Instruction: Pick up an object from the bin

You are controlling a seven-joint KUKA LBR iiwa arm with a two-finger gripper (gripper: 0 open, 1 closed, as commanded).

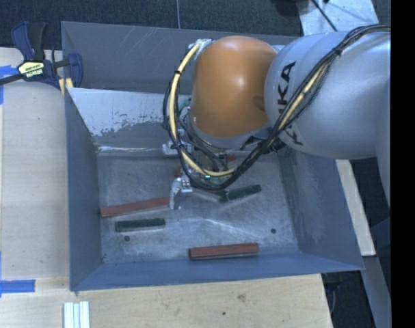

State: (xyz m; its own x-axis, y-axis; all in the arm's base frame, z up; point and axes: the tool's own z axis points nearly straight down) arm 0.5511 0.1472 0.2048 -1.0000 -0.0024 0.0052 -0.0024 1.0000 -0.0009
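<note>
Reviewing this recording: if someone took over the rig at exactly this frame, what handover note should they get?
Gripper: low over the middle of the bin, under the arm's orange cover; open or shut cannot be told.
Things: left red-brown bar, its right end beside the gripper; left green bar just in front of it; right green bar on the gripper's other side; front red-brown bar near the front wall; another red-brown bar partly hidden behind the gripper.
Done: the arm is in position inside the bin.
Left: the pick itself; the bars lie on the floor.
</note>
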